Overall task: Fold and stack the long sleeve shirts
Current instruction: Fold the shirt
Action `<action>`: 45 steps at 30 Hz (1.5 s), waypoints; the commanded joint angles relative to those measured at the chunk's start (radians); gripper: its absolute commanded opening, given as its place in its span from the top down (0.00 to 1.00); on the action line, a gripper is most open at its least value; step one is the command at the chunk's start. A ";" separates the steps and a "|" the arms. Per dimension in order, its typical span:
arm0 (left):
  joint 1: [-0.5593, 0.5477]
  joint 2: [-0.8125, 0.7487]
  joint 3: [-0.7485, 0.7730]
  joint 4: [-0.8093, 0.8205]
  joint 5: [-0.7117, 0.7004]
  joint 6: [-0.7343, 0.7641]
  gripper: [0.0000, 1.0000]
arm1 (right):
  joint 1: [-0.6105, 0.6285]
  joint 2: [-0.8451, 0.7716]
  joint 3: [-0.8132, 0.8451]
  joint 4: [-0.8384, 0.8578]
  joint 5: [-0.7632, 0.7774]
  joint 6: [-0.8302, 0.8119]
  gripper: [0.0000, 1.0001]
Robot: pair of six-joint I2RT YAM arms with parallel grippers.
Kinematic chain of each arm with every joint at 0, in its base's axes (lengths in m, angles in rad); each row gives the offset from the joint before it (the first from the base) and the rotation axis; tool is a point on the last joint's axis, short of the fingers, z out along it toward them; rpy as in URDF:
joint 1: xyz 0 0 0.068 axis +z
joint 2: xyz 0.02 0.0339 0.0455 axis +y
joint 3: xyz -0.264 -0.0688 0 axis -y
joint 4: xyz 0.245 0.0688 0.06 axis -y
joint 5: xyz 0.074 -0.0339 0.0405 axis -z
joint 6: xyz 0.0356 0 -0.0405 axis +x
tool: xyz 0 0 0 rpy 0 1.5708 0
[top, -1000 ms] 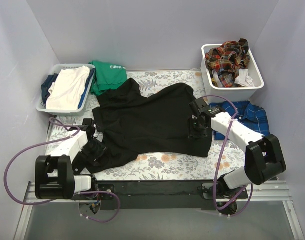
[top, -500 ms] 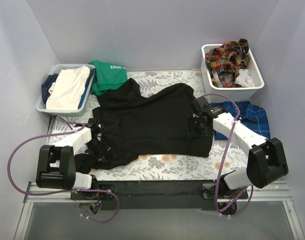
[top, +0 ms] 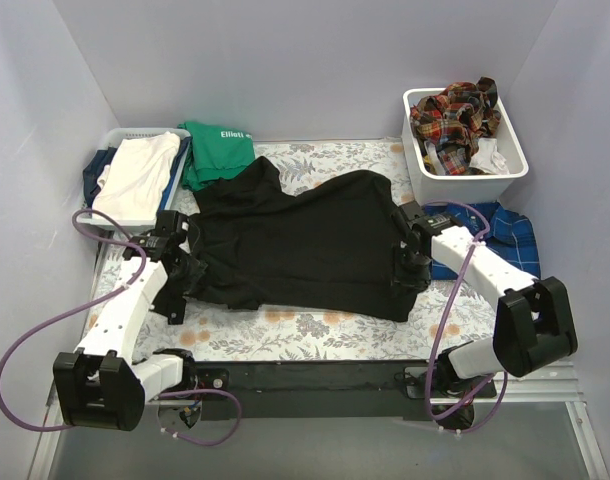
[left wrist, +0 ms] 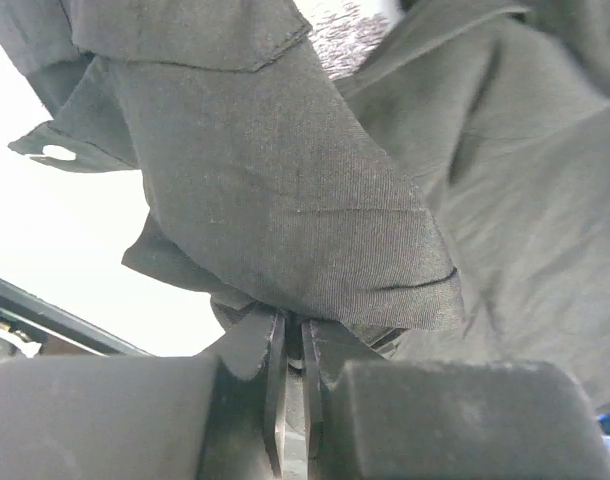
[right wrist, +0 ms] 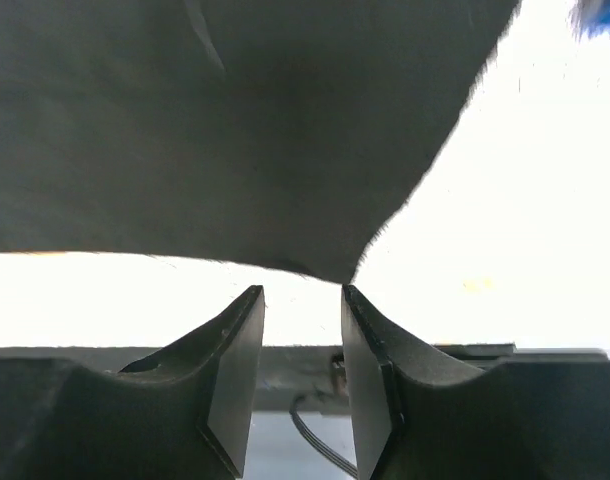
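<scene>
1. The black shirt [top: 305, 235] lies spread across the centre of the top view on the floral table cover [top: 315, 325]. One part of it reaches toward the upper left.
2. The left gripper [left wrist: 293, 325] sits at the shirt's left edge. Its jaws are pressed together on a bunched fold of the black cloth, which drapes over the fingertips in the left wrist view.
3. The right gripper [right wrist: 303, 300] sits at the shirt's lower right edge. Its jaws stand partly apart with nothing between them, and a corner of the hem hangs just beyond the fingertips.
4. The blue plaid shirt [top: 497, 228] lies at the right of the frame, just beside the black shirt. The right arm and its purple cable [top: 463, 255] cross over part of it.
5. The white bin [top: 467, 176] at the upper right holds the heaped red-orange plaid shirts [top: 455, 112].
6. The green top [top: 217, 150] lies at the upper left of centre. The black cloth touches it at its lower right.
7. The basket [top: 97, 214] at the upper left holds a cream cloth [top: 135, 175], and the left arm's wrist is near the basket's lower right corner.
</scene>
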 commanded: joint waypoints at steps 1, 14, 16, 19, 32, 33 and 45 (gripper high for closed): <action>-0.002 -0.024 -0.038 -0.050 -0.040 -0.009 1.00 | -0.001 0.019 -0.063 -0.104 -0.007 0.002 0.55; 0.000 0.001 -0.074 -0.030 -0.034 0.068 1.00 | -0.001 0.108 -0.134 0.006 -0.073 0.034 0.49; -0.002 0.007 -0.074 -0.032 -0.036 0.072 1.00 | -0.003 0.143 -0.134 0.023 -0.061 0.043 0.49; 0.000 0.010 -0.071 -0.029 -0.033 0.077 1.00 | -0.001 0.166 -0.140 0.061 -0.055 0.060 0.49; -0.002 -0.007 -0.051 -0.050 -0.063 0.082 1.00 | -0.017 0.200 -0.155 0.106 -0.020 0.065 0.98; -0.002 -0.013 -0.048 -0.052 -0.068 0.077 1.00 | -0.017 0.191 -0.155 0.098 -0.016 0.062 0.99; -0.002 -0.128 0.003 -0.156 -0.111 0.028 1.00 | -0.018 0.025 -0.090 -0.049 -0.016 0.010 0.99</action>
